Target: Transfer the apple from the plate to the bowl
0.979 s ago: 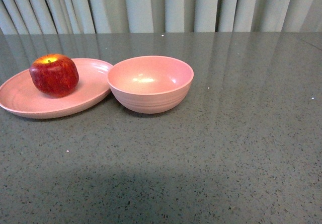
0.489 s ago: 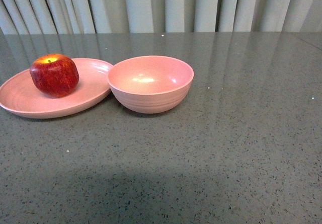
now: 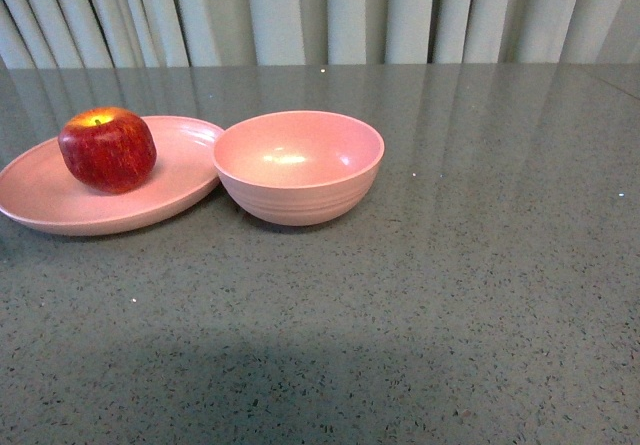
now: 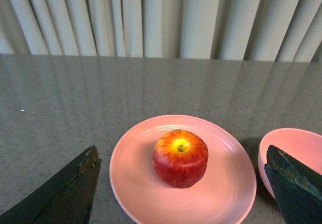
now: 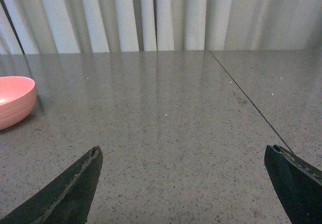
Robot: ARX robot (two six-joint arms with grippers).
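Note:
The dark-red apple (image 3: pixel 107 150) stands upright on the shallow pink plate (image 3: pixel 40 200) at the left of the table. The deep pink bowl (image 3: pixel 299 166) stands just right of the plate, nearly touching its rim, and is empty. Neither arm shows in the front view. In the left wrist view my left gripper (image 4: pixel 183 156) is open, its dark fingers (image 4: pixel 65 191) wide apart on either side of the plate (image 4: pixel 226 194), with the apple (image 4: pixel 180 158) between and ahead of them and the bowl (image 4: pixel 292 146) beside. My right gripper (image 5: pixel 183 156) is open over bare table.
The grey speckled tabletop (image 3: pixel 450 285) stretches to the right and front of the dishes. A pale pleated curtain (image 3: pixel 320 10) hangs behind the table's far edge. A thin seam (image 5: pixel 246 100) runs across the table in the right wrist view, where the bowl's edge (image 5: pixel 15 100) shows.

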